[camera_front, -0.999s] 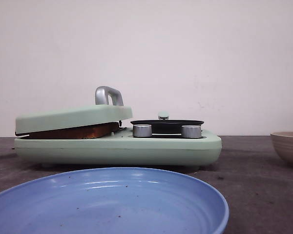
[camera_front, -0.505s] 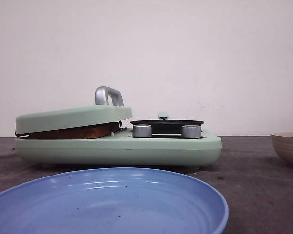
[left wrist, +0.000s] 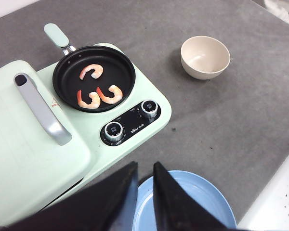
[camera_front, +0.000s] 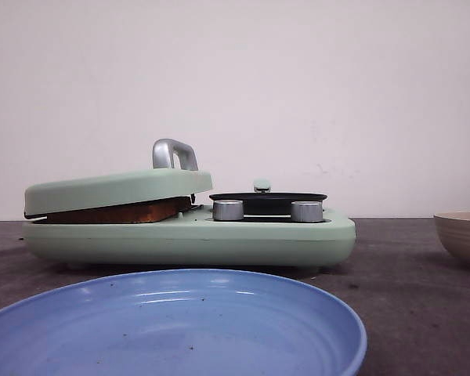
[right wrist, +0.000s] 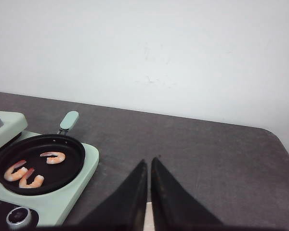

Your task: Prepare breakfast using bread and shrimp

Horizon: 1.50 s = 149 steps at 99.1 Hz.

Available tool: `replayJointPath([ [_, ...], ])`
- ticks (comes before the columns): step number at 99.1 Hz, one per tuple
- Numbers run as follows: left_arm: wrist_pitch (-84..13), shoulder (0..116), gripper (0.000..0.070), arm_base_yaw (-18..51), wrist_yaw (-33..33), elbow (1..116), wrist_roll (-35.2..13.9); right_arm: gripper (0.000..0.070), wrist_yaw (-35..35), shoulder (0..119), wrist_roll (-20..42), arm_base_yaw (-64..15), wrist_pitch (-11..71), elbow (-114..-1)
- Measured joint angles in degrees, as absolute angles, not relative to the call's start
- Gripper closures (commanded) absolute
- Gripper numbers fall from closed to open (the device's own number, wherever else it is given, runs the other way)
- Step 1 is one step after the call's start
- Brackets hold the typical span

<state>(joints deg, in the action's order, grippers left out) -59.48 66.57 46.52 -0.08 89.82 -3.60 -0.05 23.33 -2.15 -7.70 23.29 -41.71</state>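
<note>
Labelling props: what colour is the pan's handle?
Pale mint green, matching the cooker. Handle shows best in the left wrist view.

No legible text anywhere. Only markings: tiny white print on the black control panel (left wrist: pixel 130 126) of the green cooker (left wrist: pixel 149 120), by the two knobs, too small to read; faint red mark on the lid (left wrist: pixel 19 159) near the handle (left wrist: pixel 41 109), also unreadable.
</note>
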Motion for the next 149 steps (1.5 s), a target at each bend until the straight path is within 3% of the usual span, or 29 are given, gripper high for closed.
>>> replayJointPath([
  [52, -59.3, 66.5, 0.0698, 46.5, -0.3, 89.8, -3.7, 0.0700, 0.0, 23.3, -2.2, -7.7, 23.3, -41.7],
  [65, -59.4, 66.3, 0.0699, 46.5, -3.6, 89.8, -2.2, 0.0700, 0.0, 23.3, -2.2, -7.7, 23.3, -41.7],
  [90, -59.0, 60.8, 0.0699, 45.1, -3.9, 89.8, 0.4, 0.0700, 0.0, 23.3, -2.2, -7.7, 23.3, -41.7],
  [100, -55.6, 59.1, 0.0699, 43.4, -0.3, 89.8, 5.0, 0.0700, 0.0, 23.3, -2.2, -7.7, 23.3, -41.7],
  [122, -37.6, 51.0, 0.0699, 34.5, 19.6, 80.0, 12.4, 0.0700, 0.0, 23.3, -2.2, -7.7, 23.3, -41.7],
  [149, -16.7, 35.9, 0.0699, 23.7, 20.9, 53.6, 10.0, 0.0700, 0.0, 23.3, -2.2, -7.7, 23.3, -41.7],
])
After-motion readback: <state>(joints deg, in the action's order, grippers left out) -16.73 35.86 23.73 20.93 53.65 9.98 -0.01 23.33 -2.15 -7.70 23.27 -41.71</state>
